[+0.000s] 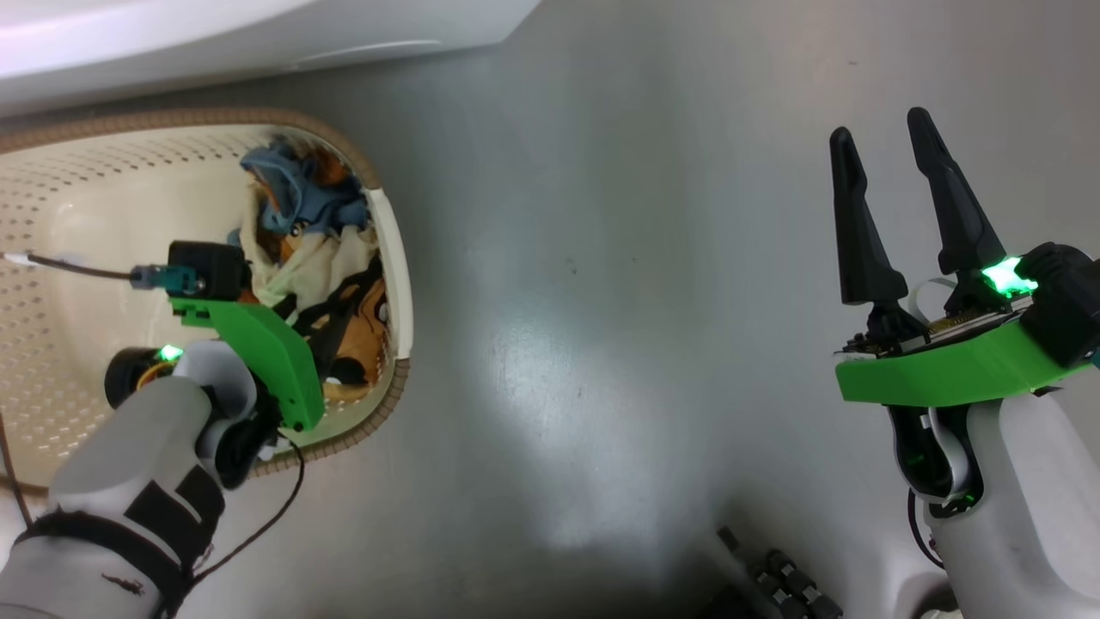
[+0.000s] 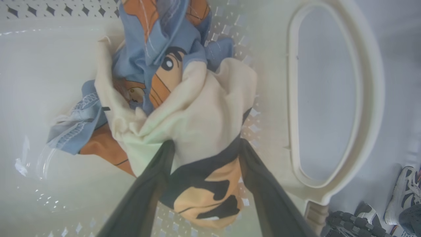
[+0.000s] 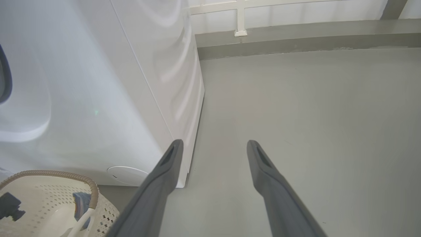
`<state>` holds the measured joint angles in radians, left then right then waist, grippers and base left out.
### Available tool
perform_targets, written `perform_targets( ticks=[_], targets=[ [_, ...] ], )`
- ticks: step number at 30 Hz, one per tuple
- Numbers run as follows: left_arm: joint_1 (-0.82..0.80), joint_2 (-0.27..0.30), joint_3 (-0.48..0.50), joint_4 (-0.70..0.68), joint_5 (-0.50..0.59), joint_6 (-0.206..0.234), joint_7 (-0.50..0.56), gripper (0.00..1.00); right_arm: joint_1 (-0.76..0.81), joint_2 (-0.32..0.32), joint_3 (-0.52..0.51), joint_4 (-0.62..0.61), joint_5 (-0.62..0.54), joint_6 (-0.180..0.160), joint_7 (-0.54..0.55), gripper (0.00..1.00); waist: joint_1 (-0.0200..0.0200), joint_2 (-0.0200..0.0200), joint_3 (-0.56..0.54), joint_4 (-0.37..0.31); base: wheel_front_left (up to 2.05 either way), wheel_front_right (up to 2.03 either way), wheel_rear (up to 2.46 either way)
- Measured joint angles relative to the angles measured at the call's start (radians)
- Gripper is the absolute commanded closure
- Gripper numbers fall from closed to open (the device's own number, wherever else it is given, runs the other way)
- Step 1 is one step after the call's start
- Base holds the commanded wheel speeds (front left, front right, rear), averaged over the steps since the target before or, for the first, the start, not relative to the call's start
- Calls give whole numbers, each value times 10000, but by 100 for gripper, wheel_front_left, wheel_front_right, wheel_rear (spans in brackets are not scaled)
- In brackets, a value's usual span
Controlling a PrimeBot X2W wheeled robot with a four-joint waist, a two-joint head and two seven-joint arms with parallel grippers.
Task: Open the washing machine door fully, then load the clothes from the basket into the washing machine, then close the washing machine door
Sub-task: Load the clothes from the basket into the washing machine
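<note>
The basket (image 1: 397,258) lies at the left on the floor, with the clothes (image 1: 309,249) heaped at its right end. My left wrist (image 1: 249,344) reaches down into it. In the left wrist view my left gripper (image 2: 207,144) is open, its fingers (image 2: 154,184) on either side of a cream garment (image 2: 197,118) with a black-and-orange print. A light blue garment (image 2: 144,56) lies behind it. My right gripper (image 1: 879,127) hangs open and empty over the floor. The white washing machine (image 3: 98,98) stands beyond the basket (image 3: 49,197). I cannot tell if the dark curve (image 3: 5,75) on its front is the washing machine door.
Grey floor (image 1: 601,301) stretches between the basket and my right arm. A person's shoes (image 2: 404,187) stand past the basket's handle (image 2: 329,98). A dark ribbed part (image 1: 782,585) sits at the bottom of the head view. A wall base (image 3: 296,39) runs behind the machine.
</note>
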<state>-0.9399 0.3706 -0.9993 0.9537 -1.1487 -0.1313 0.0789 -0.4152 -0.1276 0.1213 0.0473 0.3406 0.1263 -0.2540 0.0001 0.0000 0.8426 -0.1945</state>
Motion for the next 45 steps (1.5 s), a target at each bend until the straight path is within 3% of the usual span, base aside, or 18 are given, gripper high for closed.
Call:
perform_targets(
  ticks=[8,9,10,12,13,27,38,45],
  targets=[
    [-415,73,-748,316,-426,0,-190,2,-77,2,104,-109,-44,0,0,0,0,0,206,-162,0,0,0],
    [-460,81,-828,360,-485,0,-194,35,-77,2,107,-117,-46,0,0,0,-1,0,211,-180,0,0,0],
    [-486,84,-905,403,-533,0,-238,56,-76,0,107,-130,-46,0,0,0,-1,0,213,-193,0,0,0],
    [-505,88,-1028,493,-642,0,-276,93,-76,0,109,-140,-46,0,0,0,-1,0,199,-204,0,0,0],
    [-506,92,-1085,523,-686,0,-282,100,-76,0,109,-140,-46,-2,0,0,-1,0,182,-205,0,0,0],
    [-410,-17,-1680,589,-1517,0,-1632,100,-72,-13,58,-46,-56,0,0,0,-1,0,-678,12,0,0,0],
    [719,2,-1845,349,-2034,0,-3093,100,343,-107,67,313,-56,0,0,0,-2,0,-2168,405,0,0,0],
    [1472,13,-1421,178,-1753,0,-3256,100,915,-226,35,558,-52,0,0,0,-2,0,-3247,717,0,0,0]
  ],
)
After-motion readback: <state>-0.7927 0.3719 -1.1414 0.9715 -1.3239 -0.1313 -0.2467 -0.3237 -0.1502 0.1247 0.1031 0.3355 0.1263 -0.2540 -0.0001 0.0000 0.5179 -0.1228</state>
